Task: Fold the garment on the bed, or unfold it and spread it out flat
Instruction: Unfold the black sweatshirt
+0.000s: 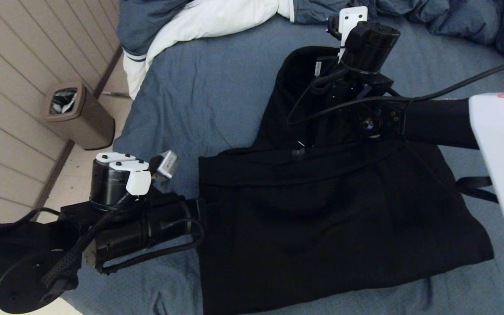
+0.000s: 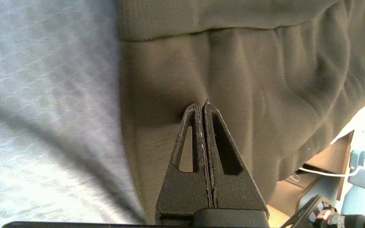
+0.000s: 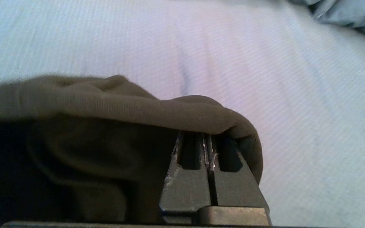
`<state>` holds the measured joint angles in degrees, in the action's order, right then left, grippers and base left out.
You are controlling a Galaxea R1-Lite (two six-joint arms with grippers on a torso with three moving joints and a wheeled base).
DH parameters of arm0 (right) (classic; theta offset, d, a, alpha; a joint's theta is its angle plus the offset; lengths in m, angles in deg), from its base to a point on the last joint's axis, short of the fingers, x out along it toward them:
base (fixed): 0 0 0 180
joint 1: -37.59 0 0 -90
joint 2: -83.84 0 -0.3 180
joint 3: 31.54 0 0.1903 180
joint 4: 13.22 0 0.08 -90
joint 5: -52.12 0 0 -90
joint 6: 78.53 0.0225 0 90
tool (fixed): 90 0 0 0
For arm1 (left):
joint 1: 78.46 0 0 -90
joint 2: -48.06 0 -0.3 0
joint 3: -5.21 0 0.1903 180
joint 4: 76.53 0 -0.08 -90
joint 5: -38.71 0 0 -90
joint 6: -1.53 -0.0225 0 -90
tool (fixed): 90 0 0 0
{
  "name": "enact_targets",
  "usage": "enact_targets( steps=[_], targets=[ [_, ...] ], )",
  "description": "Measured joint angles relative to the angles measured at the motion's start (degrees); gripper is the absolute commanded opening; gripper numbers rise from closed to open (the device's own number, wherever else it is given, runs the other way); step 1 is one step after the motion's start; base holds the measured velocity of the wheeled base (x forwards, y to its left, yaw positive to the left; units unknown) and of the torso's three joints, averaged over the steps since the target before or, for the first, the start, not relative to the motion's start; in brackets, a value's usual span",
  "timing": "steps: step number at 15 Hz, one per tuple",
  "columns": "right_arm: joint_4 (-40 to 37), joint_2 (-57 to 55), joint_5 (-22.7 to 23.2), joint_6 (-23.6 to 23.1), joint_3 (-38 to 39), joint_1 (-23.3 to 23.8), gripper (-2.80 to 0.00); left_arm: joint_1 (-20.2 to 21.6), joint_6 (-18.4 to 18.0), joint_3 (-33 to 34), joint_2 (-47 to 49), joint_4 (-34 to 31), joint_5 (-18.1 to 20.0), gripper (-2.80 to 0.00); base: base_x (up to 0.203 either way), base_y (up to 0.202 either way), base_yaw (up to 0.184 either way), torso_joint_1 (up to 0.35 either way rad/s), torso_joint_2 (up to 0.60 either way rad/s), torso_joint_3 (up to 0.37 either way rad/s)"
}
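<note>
Blue-grey bed [image 1: 217, 87] carries the black hoodie [image 1: 330, 218], folded. Left claw [image 2: 202, 106], tips together, presses its side edge; right claw [image 3: 208, 139], together, sits tucked under the hood. Keep the left still; move only the right, with the hood, flattening without dragging.

— We get soft, even light in the head view; the garment [image 1: 322, 218] reads as near-featureless black, its folds barely showing.

— We agree. The white duvet lining [image 1: 208, 19] looks nearly blown out.

— In the left wrist view the bed [image 2: 43, 95] is pale and blurred, with one dark diagonal shadow.

— And the right wrist view is washed out, the cloth edge slightly smeared.
</note>
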<state>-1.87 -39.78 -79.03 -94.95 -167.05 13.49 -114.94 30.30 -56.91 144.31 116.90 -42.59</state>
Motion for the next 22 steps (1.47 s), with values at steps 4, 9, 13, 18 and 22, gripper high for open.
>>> enact_targets(
  steps=[4,9,13,18,22],
  targets=[
    [-0.7,2.1,0.0,-1.2,0.8,-0.1,-2.80,-0.1,0.0,0.0,0.4,0.1,-0.1,-2.80,0.000,0.000,0.000,0.000,0.00,0.000],
    [-0.8,3.9,0.1,-1.6,2.4,-1.6,0.00,-0.1,0.1,0.0,0.4,0.1,-0.1,-2.80,0.000,0.000,0.000,0.000,0.00,0.000],
    [-2.2,8.1,0.6,-1.9,8.0,-4.2,0.00,-0.1,0.1,0.1,0.2,0.1,-0.1,-2.80,0.000,0.000,0.000,0.000,0.00,0.000],
    [-7.6,18.3,0.8,-1.9,15.7,-8.3,0.00,-0.2,0.0,0.1,-0.4,0.0,-0.4,-2.80,0.000,0.000,0.000,0.000,0.00,0.000],
    [-13.8,26.1,0.9,-1.9,21.5,-8.6,0.00,-0.4,-0.2,0.1,-1.1,0.1,-0.4,-2.80,0.000,0.000,0.000,0.000,0.00,0.000]
  ],
)
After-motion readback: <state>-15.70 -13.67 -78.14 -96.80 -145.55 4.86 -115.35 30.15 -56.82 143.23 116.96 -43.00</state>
